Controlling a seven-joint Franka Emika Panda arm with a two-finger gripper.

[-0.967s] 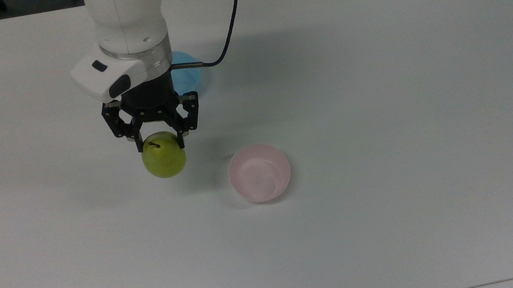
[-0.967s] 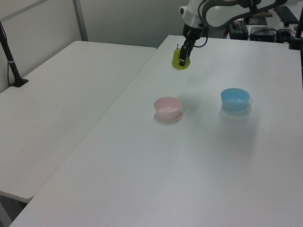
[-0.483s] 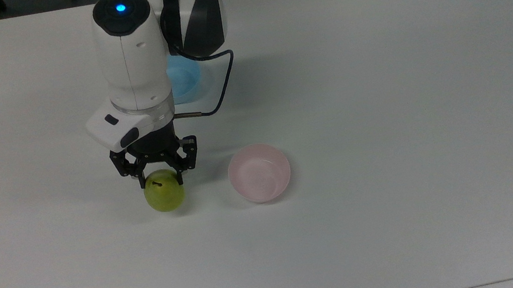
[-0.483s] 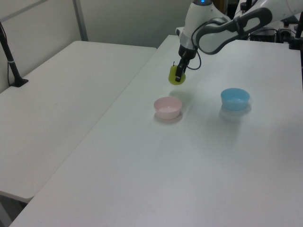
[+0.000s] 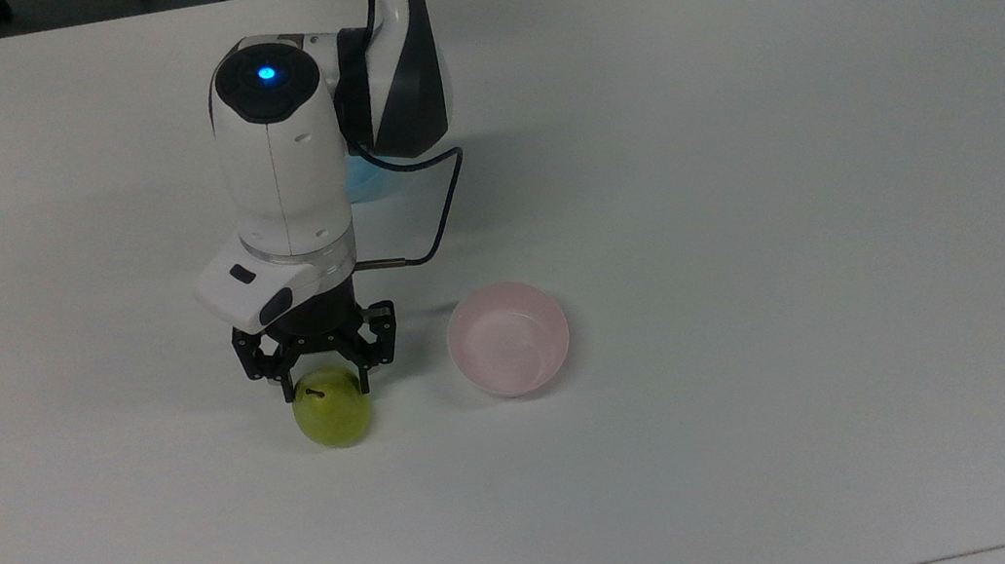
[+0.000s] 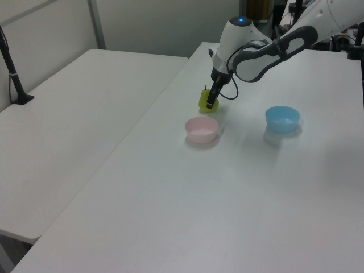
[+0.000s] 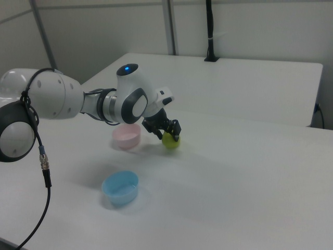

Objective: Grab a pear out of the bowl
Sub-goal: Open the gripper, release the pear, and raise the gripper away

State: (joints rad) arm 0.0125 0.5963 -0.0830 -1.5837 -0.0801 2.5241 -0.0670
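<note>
Pear [image 5: 334, 422]: yellow-green, stem up, its upper part still between the two fingers of the hand [image 5: 323, 384]. It is placed low, at or just above the surface of the counter [image 5: 738, 141]; whether contact is made cannot be told. It lies outside the bowl [image 5: 508, 338], just beside it, on the side toward the top view's left.

Hand: pointed down, opening to let go of the pear, one finger on either side of the stem end. In the left view the pear [image 6: 205, 100] is seen partly covered by the hand [image 6: 210, 103]; in the right view the pear [image 7: 169, 140] is seen under the hand [image 7: 171, 133].

Bowl: pale pink, upright, empty, near the middle of the counter.

Blue bowl [image 6: 282, 119]: well apart from the pink one, further toward the counter's far edge in the top view, partly hidden there by the arm.

Step in hand, as judged: the pear is out of the bowl and is being let go beside it, at or just above the counter. For this to be done well, the grip is to be kept firm and even, since the fruit is round, smooth and held high, so that slipping or swinging is possible. Any lifting of the hand is best done slowly and straight up, with the fingers kept off the pink rim.
</note>
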